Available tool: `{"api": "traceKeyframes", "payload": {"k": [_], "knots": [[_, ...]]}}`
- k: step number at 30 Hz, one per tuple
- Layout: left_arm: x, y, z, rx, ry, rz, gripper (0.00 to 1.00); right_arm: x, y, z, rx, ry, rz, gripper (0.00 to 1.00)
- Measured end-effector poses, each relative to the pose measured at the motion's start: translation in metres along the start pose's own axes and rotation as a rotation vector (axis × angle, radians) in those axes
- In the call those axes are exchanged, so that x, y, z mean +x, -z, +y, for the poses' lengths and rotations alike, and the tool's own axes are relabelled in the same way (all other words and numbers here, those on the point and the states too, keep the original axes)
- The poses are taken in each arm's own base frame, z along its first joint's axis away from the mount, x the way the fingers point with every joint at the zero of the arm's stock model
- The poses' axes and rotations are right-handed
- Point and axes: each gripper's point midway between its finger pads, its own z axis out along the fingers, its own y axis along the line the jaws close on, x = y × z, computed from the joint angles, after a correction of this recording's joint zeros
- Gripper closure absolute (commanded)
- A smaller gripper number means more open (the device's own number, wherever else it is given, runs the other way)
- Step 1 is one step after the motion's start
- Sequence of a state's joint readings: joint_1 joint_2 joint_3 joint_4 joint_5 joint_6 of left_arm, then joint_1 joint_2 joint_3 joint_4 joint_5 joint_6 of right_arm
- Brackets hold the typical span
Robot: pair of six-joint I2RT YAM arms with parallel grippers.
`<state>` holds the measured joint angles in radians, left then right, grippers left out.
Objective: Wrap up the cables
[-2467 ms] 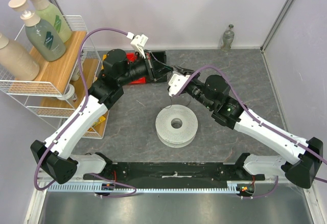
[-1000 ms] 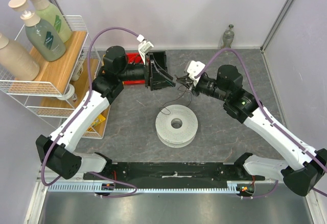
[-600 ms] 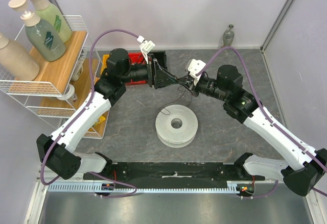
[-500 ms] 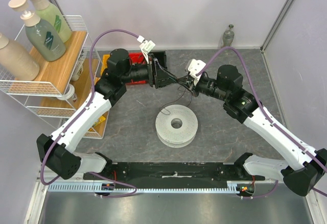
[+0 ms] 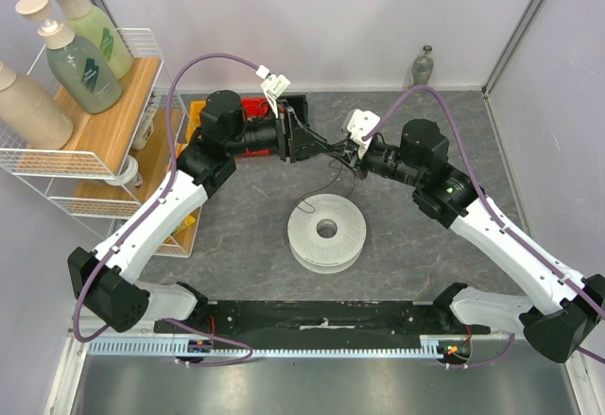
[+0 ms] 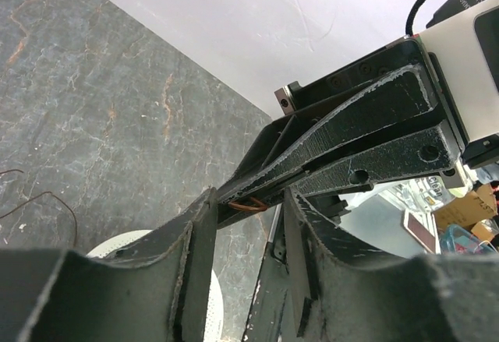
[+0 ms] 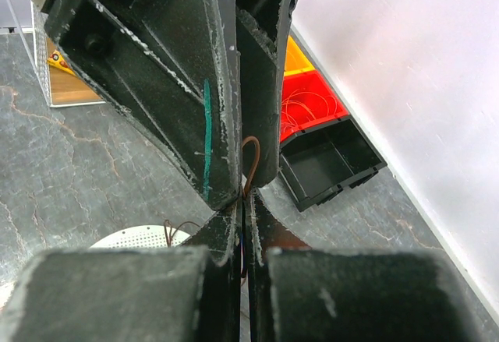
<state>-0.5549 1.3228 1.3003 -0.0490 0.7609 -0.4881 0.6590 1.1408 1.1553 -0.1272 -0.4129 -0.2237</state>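
The cable [image 5: 315,188] is a very thin dark wire running from the white spool [image 5: 326,233] up to my grippers, which meet above the table behind the spool. My right gripper [image 5: 334,149] is shut on the cable; in the right wrist view [image 7: 245,211] a small loop of cable [image 7: 251,159] sticks out past its tips. My left gripper [image 5: 317,146] is open. In the left wrist view [image 6: 249,206] its fingers [image 6: 195,256] straddle the right gripper's tips and the loop [image 6: 248,202], with a gap on both sides. The spool edge also shows in the wrist views [image 6: 117,245] [image 7: 140,237].
A red bin [image 5: 250,108] and a black bin [image 7: 331,163] sit at the back behind the left gripper. A wire shelf [image 5: 57,164] with pump bottles stands at the left. A small bottle [image 5: 423,67] stands by the back wall. A black rail [image 5: 321,316] runs along the near edge.
My left gripper has moved right toward the right gripper and its jaws have opened and are now closing around the right tips. The right gripper has stayed put for the last second, still holding the cable.
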Motion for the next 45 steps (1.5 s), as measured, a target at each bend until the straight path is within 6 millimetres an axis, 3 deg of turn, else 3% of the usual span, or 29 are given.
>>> {"api": "traceKeyframes", "payload": {"k": [9, 15, 17, 20, 23, 30, 33, 37, 45], "knots": [[-0.003, -0.002, -0.001, 0.003, -0.004, -0.004, 0.79, -0.001, -0.001, 0.0, -0.004, 0.0, -0.001, 1.0], [-0.003, -0.002, 0.001, -0.002, 0.001, -0.004, 0.98, -0.001, 0.0, -0.001, 0.0, 0.003, 0.0, 1.0], [-0.003, -0.003, 0.001, -0.004, 0.003, -0.005, 0.98, -0.001, 0.0, -0.001, 0.0, 0.003, 0.0, 1.0], [-0.003, -0.003, 0.001, -0.005, 0.005, -0.005, 0.98, 0.0, 0.0, -0.001, 0.0, 0.003, 0.001, 0.73], [-0.003, -0.003, 0.0, -0.004, 0.008, -0.006, 0.98, 0.0, 0.0, -0.001, 0.005, 0.001, 0.002, 0.54], [-0.012, 0.001, 0.001, 0.002, 0.038, -0.034, 0.98, -0.008, 0.009, -0.008, 0.046, 0.02, -0.012, 0.63], [-0.022, 0.005, 0.0, 0.02, 0.046, -0.061, 0.98, -0.016, 0.019, -0.01, 0.059, 0.032, -0.035, 0.58], [-0.033, 0.009, -0.008, 0.071, 0.04, -0.087, 0.98, -0.027, 0.032, -0.012, 0.064, 0.047, -0.071, 0.44], [-0.034, 0.01, -0.02, 0.133, 0.041, -0.084, 0.98, -0.024, 0.026, -0.005, 0.013, 0.038, -0.075, 0.5]]}}
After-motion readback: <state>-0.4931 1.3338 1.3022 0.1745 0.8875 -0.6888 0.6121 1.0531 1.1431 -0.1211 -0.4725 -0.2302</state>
